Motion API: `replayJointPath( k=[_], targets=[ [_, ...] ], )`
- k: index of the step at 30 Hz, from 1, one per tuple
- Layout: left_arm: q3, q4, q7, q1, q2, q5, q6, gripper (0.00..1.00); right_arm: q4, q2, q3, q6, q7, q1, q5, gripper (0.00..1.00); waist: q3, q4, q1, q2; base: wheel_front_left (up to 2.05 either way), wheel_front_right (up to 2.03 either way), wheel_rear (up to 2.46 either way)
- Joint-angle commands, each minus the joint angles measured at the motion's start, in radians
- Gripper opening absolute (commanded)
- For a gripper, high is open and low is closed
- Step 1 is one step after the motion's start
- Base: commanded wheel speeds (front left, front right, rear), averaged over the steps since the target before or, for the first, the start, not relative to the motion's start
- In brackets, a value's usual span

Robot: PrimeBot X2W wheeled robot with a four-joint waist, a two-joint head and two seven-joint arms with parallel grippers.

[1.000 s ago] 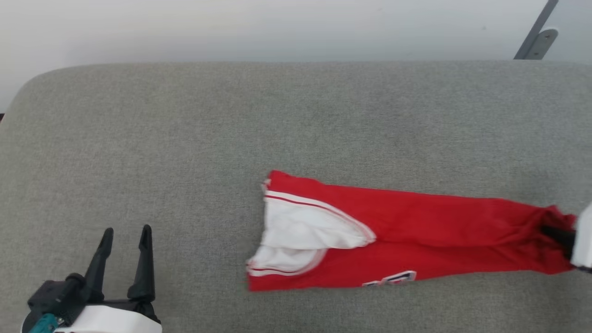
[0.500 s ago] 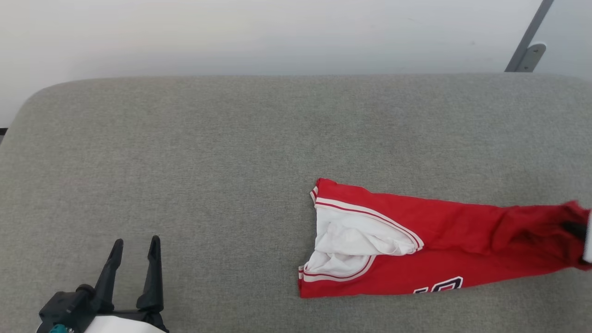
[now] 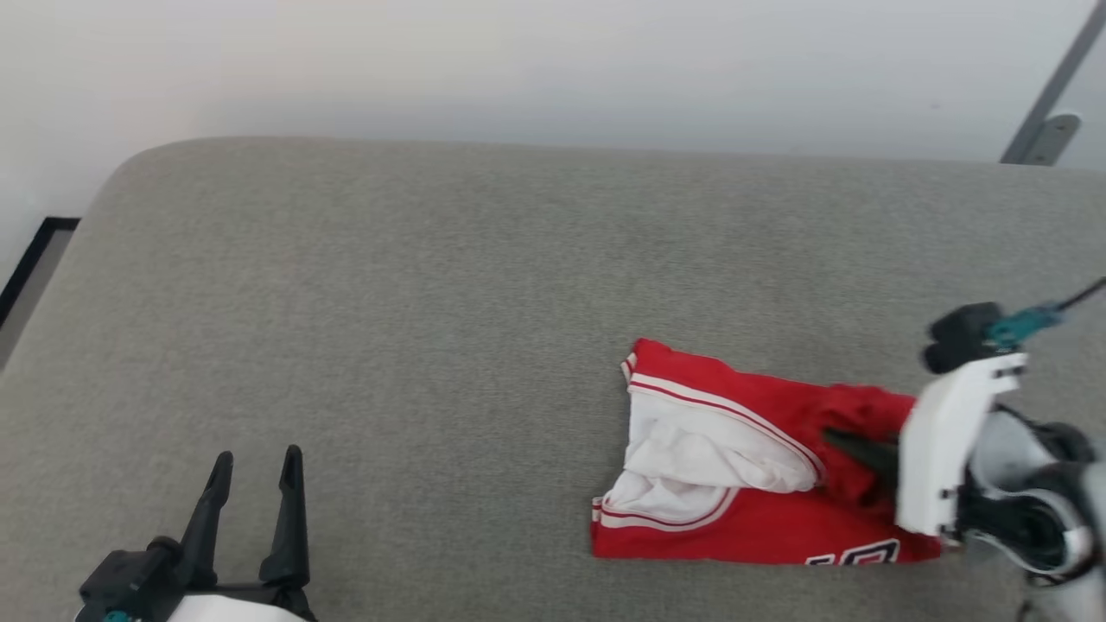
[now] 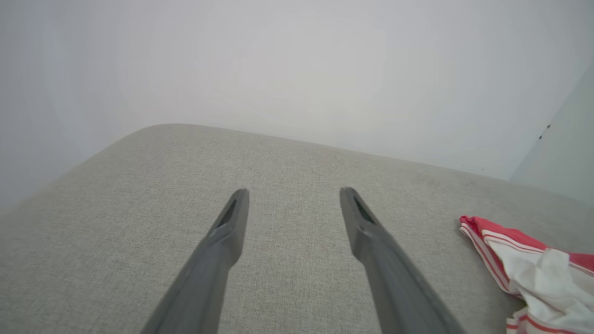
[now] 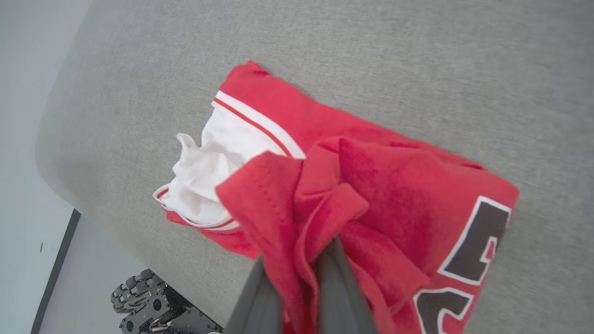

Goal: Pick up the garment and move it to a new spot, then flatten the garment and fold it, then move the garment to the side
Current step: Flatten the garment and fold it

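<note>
Status: garment [image 3: 743,484] sits lower right of the head frame on the grey cushion [image 3: 415,285]. It's already narrowed into a band, with white sleeve and striped trim showing at its left end. So pick-and-move and flattening look done, and I'd say we're mid-fold.

Right gripper [image 3: 842,442] has a bunch of red fabric pinched, fingers clamped tight on it. That end is lifted and doubled over the lower layer, partway across the band. In the right wrist view the cloth bulges around both fingers, and the number print shows on the layer beneath at lower right.

Left to do, by my read: lay that end down toward the sleeve end, let go, square it up, then shift the bundle to the side.

Pose: right arm comes in from the right edge of the frame, wrist low over the cushion, fingers pointing left along the garment. Left gripper [image 3: 259,455] is parked lower left over bare cushion. Its fingers are spread wide with nothing between them, well apart from the garment.
</note>
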Motion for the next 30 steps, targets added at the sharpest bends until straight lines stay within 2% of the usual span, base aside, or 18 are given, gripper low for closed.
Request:
replayJointPath(
  k=[1, 9, 10, 11, 12, 14, 19, 30],
  targets=[
    [-0.003, 0.003, -0.005, -0.015, -0.004, 0.007, -0.005, 1.00, -0.002, 0.026, 0.023, 0.000, -0.004, -0.021, -0.005, 0.00, 0.002, 0.023, 0.0000, -0.0001, 0.00, 0.00, 0.00],
    [-0.019, 0.017, -0.005, -0.043, -0.017, 0.007, -0.012, 1.00, 0.119, 0.099, 0.119, 0.000, -0.067, -0.089, -0.027, 0.00, 0.010, 0.090, 0.0000, -0.0001, 0.00, 0.00, 0.00],
    [-0.019, 0.017, -0.005, -0.047, -0.018, 0.007, -0.013, 1.00, 0.142, 0.105, 0.130, 0.000, -0.080, -0.099, -0.032, 0.09, 0.012, 0.096, 0.0000, -0.0001, 0.00, 0.00, 0.00],
    [-0.018, 0.018, -0.005, -0.049, -0.017, 0.007, -0.013, 1.00, 0.160, 0.113, 0.144, 0.000, -0.091, -0.105, -0.025, 0.41, 0.014, 0.101, 0.0000, -0.0001, 0.00, 0.00, 0.00],
    [-0.018, 0.019, -0.005, -0.050, -0.017, 0.007, -0.014, 1.00, 0.176, 0.118, 0.149, 0.000, -0.108, -0.115, -0.020, 1.00, 0.015, 0.105, 0.0000, -0.0001, 0.00, 0.00, 0.00],
    [-0.008, 0.016, -0.005, -0.050, -0.018, 0.002, -0.015, 1.00, 0.211, 0.118, 0.169, 0.000, -0.126, -0.132, -0.003, 1.00, 0.015, 0.108, 0.0000, -0.0001, 0.00, 0.00, 0.00],
    [0.010, 0.013, -0.005, -0.031, -0.016, -0.001, -0.016, 1.00, 0.191, 0.109, 0.173, 0.000, -0.140, -0.141, 0.046, 1.00, 0.007, 0.093, 0.0000, -0.0001, 0.00, 0.00, 0.00],
    [0.062, -0.002, -0.005, 0.004, -0.014, 0.005, -0.016, 1.00, 0.054, 0.036, 0.056, 0.000, -0.291, -0.045, 0.067, 1.00, -0.032, -0.005, 0.0000, -0.0001, 0.00, 0.00, 0.00]
  ],
)
